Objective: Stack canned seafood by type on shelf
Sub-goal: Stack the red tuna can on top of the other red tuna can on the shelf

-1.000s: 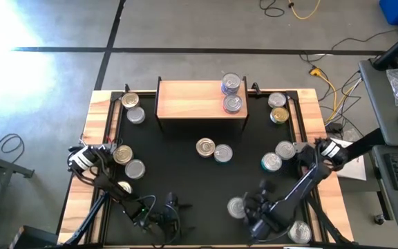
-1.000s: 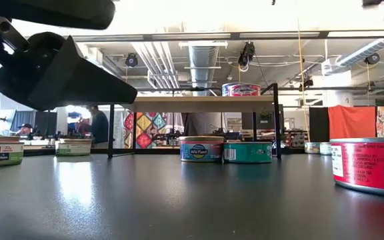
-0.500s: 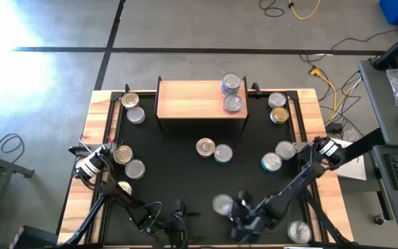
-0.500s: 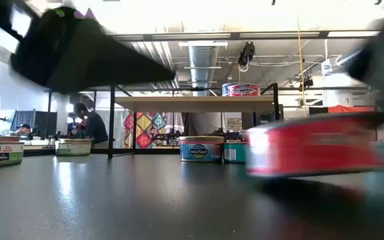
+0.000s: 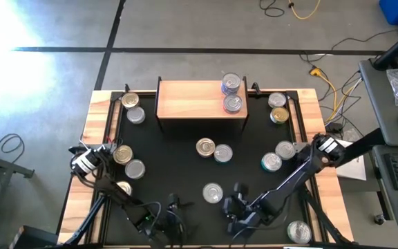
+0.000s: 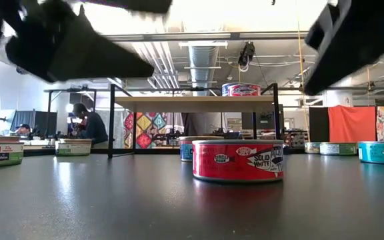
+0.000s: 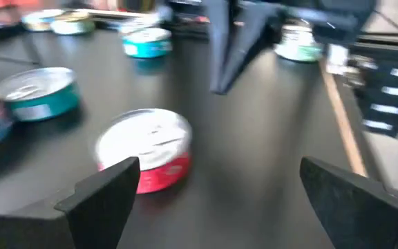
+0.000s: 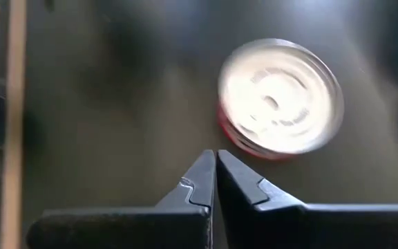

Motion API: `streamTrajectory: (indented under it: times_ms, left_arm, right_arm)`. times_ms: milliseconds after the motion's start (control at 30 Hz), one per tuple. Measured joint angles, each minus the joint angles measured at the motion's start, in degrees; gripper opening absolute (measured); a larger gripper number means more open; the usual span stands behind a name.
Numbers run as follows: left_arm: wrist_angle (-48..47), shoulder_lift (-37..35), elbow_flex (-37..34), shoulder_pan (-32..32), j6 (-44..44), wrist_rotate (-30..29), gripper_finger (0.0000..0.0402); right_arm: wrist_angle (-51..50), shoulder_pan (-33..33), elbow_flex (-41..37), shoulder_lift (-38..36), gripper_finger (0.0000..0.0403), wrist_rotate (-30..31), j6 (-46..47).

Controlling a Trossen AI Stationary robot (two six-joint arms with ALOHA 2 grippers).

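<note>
Left gripper (image 5: 159,220) hangs low at the near edge of the table, its fingers spread wide and holding nothing. A little to its right sits the red can (image 5: 213,193), flat on the black table (image 5: 178,159), near the front and well apart from the shelf (image 5: 192,100). Next comes the right gripper (image 5: 235,197), just beside the can, fingers pressed tight together. I think the right arm is the nearer one. The can is short and round, so no side is longer. It has a shiny silver lid and a red label.
</note>
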Motion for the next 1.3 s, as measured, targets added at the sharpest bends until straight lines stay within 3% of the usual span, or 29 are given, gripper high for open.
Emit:
streamTrajectory:
  times_ms: [267,433,533,600,700,967,1067,1167,1300]
  left_arm:
    - [1.43,0.49,-0.56,0.14,-1.91,0.06,0.0382]
    - [1.17,0.49,-1.08,0.21,-3.56,0.01,0.0382]
    - [0.78,0.51,-2.72,0.21,-4.43,-1.84,0.0382]
    - [0.87,0.51,-4.17,0.14,-6.24,-6.14,0.0382]
    - [0.72,0.57,-6.42,0.26,-10.76,-7.52,0.0382]
    - [0.95,4.19,-6.5,1.56,-10.88,-4.6,0.0382]
    - [1.0,6.35,-5.87,2.93,-11.83,-2.77,0.0382]
    - [1.49,7.11,-4.79,3.5,-12.25,-2.7,0.0382]
    - [1.83,7.01,-3.04,3.24,-7.85,-1.47,0.0382]
  right_arm:
    - [-5.5,-1.64,-1.84,-0.62,0.0016,0.21,-1.19]
    - [-14.3,-2.2,-2.09,-1.72,0.0022,10.28,0.53]
    - [-16.22,-4.12,-3.65,-1.5,0.0016,11.0,3.57]
    - [-15.11,-5.53,-5.62,-1.06,0.0011,8.4,4.93]
    - [-8.05,-6.54,-9.29,-0.15,0.001,5.13,4.52]
    - [17.76,-7.12,-15.84,0.0,0.0012,4.24,-6.34]
    - [24.31,-7.03,-15.98,0.0,0.0012,0.96,-9.62]
    - [24.05,-6.97,-15.08,0.0,0.0012,-3.51,-14.07]
    - [18.57,-6.73,-13.02,0.0,0.0012,-3.88,-14.71]
